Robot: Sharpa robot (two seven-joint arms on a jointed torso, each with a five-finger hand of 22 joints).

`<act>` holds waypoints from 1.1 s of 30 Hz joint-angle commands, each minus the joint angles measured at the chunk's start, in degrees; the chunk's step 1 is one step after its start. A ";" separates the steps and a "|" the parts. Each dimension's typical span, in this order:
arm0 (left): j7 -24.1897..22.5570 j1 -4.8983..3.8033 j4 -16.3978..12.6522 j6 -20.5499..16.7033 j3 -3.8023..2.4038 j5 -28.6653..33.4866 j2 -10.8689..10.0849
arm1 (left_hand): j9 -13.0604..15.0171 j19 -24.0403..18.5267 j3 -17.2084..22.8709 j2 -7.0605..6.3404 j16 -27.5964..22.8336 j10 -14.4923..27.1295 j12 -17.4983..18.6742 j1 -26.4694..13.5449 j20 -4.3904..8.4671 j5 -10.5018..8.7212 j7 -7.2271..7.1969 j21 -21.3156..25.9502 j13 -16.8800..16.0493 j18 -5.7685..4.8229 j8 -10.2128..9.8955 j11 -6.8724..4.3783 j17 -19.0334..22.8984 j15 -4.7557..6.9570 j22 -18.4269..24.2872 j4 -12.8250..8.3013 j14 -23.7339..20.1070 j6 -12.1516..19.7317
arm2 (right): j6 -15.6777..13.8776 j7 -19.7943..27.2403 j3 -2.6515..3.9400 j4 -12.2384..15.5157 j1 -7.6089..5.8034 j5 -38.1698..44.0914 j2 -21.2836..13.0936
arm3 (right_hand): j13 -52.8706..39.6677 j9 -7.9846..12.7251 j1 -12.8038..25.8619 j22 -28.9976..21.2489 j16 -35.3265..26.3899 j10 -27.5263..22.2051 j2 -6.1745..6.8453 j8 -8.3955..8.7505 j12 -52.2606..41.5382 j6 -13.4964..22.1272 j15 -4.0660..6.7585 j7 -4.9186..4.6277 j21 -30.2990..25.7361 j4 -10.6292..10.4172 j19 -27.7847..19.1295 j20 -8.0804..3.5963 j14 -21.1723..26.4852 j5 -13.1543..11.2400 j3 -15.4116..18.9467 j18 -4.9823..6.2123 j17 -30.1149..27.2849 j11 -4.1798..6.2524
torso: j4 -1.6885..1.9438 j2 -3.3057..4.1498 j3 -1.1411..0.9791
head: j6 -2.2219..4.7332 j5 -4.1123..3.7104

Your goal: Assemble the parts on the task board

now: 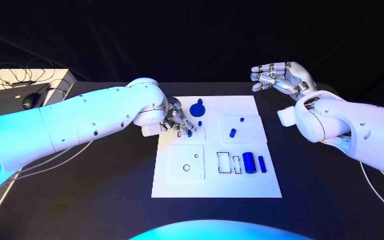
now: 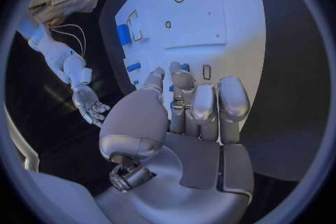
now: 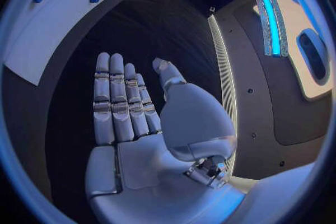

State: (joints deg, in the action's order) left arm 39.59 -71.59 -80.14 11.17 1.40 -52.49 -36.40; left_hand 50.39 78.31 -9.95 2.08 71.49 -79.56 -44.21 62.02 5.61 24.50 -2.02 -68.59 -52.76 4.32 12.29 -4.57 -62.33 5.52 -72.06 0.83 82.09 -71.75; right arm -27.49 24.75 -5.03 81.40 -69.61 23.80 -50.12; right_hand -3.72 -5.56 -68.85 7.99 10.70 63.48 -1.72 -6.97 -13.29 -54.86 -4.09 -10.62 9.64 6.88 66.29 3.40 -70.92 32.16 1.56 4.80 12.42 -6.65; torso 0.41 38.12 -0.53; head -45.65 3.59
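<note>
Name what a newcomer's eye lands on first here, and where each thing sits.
The white task board lies mid-table, dotted with small blue parts; the biggest, a blue cylinder, sits toward its near right. The left hand has its fingers down on the board's far left area. The right hand, fingers apart and holding nothing, hangs off the board's far right corner.

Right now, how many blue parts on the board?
7: a disc, a small stud and a peg by the left hand, two studs mid-right, two cylinders nearer the robot. Fingers may hide more.

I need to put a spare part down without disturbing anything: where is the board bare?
The task board is bare along its near strip, below the square plate and the blue cylinders. Crowded: the far-left area, where the left hand works beside the blue disc.
</note>
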 commanded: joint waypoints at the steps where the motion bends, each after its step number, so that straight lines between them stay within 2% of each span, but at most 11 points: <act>1: -1.40 0.05 -0.40 -1.35 -0.97 2.62 -0.63 | -0.73 -0.14 -1.29 -0.48 -1.09 1.90 1.36 0.64 0.23 -0.39 1.16 1.08 0.80 -0.20 -1.33 0.54 1.26 0.37 0.63 0.26 -0.45 2.66 | 0.31 0.36 0.03 -0.06 0.02 0.05 -0.07 | 0.09 0.01 -0.04 -0.08 0.32 -0.16 0.39 0.00 0.37 0.42 -0.06 -0.13 0.37 -0.05 -0.36 0.03 0.44 0.32 -0.24 -0.85 -0.07 -0.08 | 0.04 -0.01 -0.01 | 0.17 -0.03; 3: -1.92 0.08 -0.42 -2.58 -2.02 3.97 -1.35 | -2.27 -1.32 -1.76 -0.63 -2.66 4.02 2.79 1.02 0.34 -0.35 2.30 3.13 1.80 0.34 -2.72 1.15 2.80 0.13 2.14 0.55 -1.13 4.05 | 0.29 0.38 0.03 -0.10 0.02 0.05 -0.13 | 0.09 0.01 -0.10 -0.12 0.31 -0.21 0.39 0.00 0.39 0.45 -0.06 -0.14 0.37 0.00 -0.39 0.04 0.46 0.34 -0.27 -0.85 -0.10 -0.09 | 0.03 -0.05 -0.02 | 0.25 -0.02; 6: -2.80 0.09 0.07 -3.96 -3.42 5.98 -2.34 | -7.68 -3.27 -2.39 -0.30 -6.98 6.67 4.38 2.47 0.20 -0.22 4.50 7.86 3.95 1.08 -5.83 2.40 6.16 -0.58 5.62 1.31 -2.18 6.76 | 0.27 0.41 0.02 -0.24 0.03 0.04 -0.21 | 0.09 0.01 -0.10 -0.12 0.31 -0.21 0.39 0.00 0.39 0.45 -0.06 -0.14 0.37 0.00 -0.39 0.04 0.46 0.34 -0.27 -0.85 -0.10 -0.09 | 0.07 -0.09 -0.07 | 0.43 -0.07; 7: -3.09 0.09 0.34 -4.29 -3.82 6.58 -2.68 | -9.84 -5.09 -2.47 -0.20 -10.02 7.96 5.60 2.91 -0.21 -0.16 5.46 11.36 5.18 1.69 -7.13 3.13 9.04 -1.02 8.22 1.41 -3.76 8.15 | 0.26 0.42 0.02 -0.31 0.03 0.03 -0.24 | 0.09 0.01 -0.10 -0.12 0.31 -0.21 0.39 0.00 0.39 0.45 -0.06 -0.14 0.37 0.00 -0.39 0.04 0.46 0.34 -0.27 -0.85 -0.10 -0.09 | 0.09 -0.10 -0.06 | 0.49 -0.07; 8: -3.46 0.09 0.77 -4.49 -4.35 7.17 -3.10 | -13.43 -6.42 -2.68 0.14 -13.42 8.70 6.49 3.69 -1.06 -0.08 6.05 15.57 7.47 2.63 -7.05 3.70 12.24 -1.54 11.37 1.75 -4.84 8.82 | 0.24 0.43 0.02 -0.42 0.03 0.02 -0.26 | 0.09 0.01 -0.10 -0.12 0.31 -0.21 0.39 0.00 0.39 0.45 -0.06 -0.14 0.37 0.00 -0.39 0.04 0.46 0.34 -0.27 -0.85 -0.10 -0.09 | 0.09 -0.10 -0.05 | 0.51 -0.07; 9: -3.70 0.09 1.12 -4.62 -4.72 7.43 -3.34 | -15.69 -6.03 -2.87 0.14 -13.82 8.76 6.38 4.25 -1.34 0.00 6.41 16.21 8.64 2.93 -6.60 3.85 12.53 -1.62 11.85 1.86 -4.75 9.42 | 0.23 0.44 0.02 -0.48 0.04 0.01 -0.29 | 0.09 0.01 -0.10 -0.12 0.31 -0.21 0.39 0.00 0.39 0.45 -0.06 -0.14 0.37 0.00 -0.39 0.04 0.46 0.34 -0.27 -0.85 -0.10 -0.09 | 0.11 -0.10 -0.04 | 0.56 -0.06; 12: -4.30 0.09 2.24 -4.63 -5.54 6.50 -3.71 | -19.36 -6.64 -3.30 -0.01 -15.41 9.71 6.19 4.77 -1.81 -0.01 6.83 18.94 11.14 3.53 -4.72 4.18 13.86 -1.94 13.69 2.50 -5.42 11.06 | 0.21 0.45 0.02 -0.62 0.04 -0.01 -0.35 | 0.09 0.01 -0.10 -0.12 0.31 -0.21 0.39 0.00 0.39 0.45 -0.06 -0.14 0.37 0.00 -0.39 0.04 0.46 0.34 -0.27 -0.85 -0.10 -0.09 | 0.08 0.00 0.07 | 0.84 -0.02; 15: -4.47 0.07 3.56 -4.57 -5.98 4.60 -3.65 | -23.53 -6.02 -3.52 -0.55 -15.52 10.05 4.40 4.91 -1.95 0.07 6.95 19.42 13.79 3.70 -1.04 4.24 13.94 -1.87 13.64 4.52 -5.07 12.11 | 0.20 0.46 0.01 -0.68 0.04 -0.02 -0.37 | 0.09 0.00 -0.12 -0.19 0.31 -0.16 0.40 -0.04 0.40 0.42 -0.05 -0.12 0.43 0.06 -0.36 0.04 0.41 0.34 -0.32 -0.82 -0.15 -0.08 | 0.09 0.04 0.11 | 1.12 -0.04; 19: -4.48 0.04 5.94 -4.50 -6.23 1.79 -2.80 | -25.95 -5.91 -3.34 -1.29 -15.42 10.61 3.01 5.01 -2.07 -0.13 6.92 19.56 15.46 3.81 1.56 4.29 13.85 -1.98 13.15 6.59 -5.05 13.04 | 0.18 0.46 0.01 -0.71 0.04 -0.03 -0.32 | 0.09 0.00 -0.12 -0.19 0.31 -0.16 0.40 -0.04 0.40 0.42 -0.05 -0.12 0.43 0.06 -0.36 0.04 0.41 0.34 -0.32 -0.82 -0.15 -0.08 | 0.12 0.03 0.07 | 1.47 0.10; 26: -4.56 -0.06 11.95 -3.38 -6.38 -2.25 0.07 | -27.67 -5.79 -1.43 -4.50 -14.67 11.26 1.81 4.83 -2.23 -0.36 6.82 19.46 16.90 3.90 3.59 4.34 13.28 -1.98 12.14 9.71 -5.12 13.93 | 0.23 0.45 0.01 -0.75 0.04 -0.03 -0.17 | 0.09 0.00 -0.12 -0.19 0.31 -0.16 0.40 -0.04 0.40 0.42 -0.05 -0.12 0.43 0.06 -0.36 0.04 0.41 0.34 -0.32 -0.82 -0.15 -0.08 | -0.03 0.05 0.08 | 1.81 0.59; 33: -4.36 -0.10 18.41 -1.80 -6.35 -3.81 3.76 | -27.84 -5.02 -1.46 -3.84 -12.75 11.01 1.37 5.09 -2.22 -0.30 6.69 17.51 16.96 3.82 4.12 4.17 11.38 -1.95 10.44 9.55 -4.50 13.47 | 0.26 0.44 0.01 -0.71 0.04 -0.03 -0.06 | 0.09 0.00 -0.12 -0.19 0.31 -0.16 0.40 -0.04 0.40 0.42 -0.05 -0.12 0.43 0.06 -0.36 0.04 0.41 0.34 -0.32 -0.82 -0.15 -0.08 | -0.02 0.12 0.05 | 1.98 0.69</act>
State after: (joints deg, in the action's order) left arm 35.98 -71.64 -62.30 7.58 -4.95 -53.83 -32.98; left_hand 22.62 73.11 -11.21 -2.11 58.52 -68.69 -42.60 66.97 3.46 24.50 4.79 -50.98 -35.83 7.49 16.20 -0.09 -50.93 3.59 -61.61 10.37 77.50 -58.13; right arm -27.52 24.78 -5.05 80.65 -69.58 23.78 -50.24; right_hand -3.72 -5.56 -68.85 7.86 10.70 63.46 -1.72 -6.97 -13.29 -54.74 -4.09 -10.74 9.87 6.88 66.29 3.40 -70.93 32.16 1.56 4.80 12.32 -6.67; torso 0.41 38.18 -0.47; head -43.76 4.25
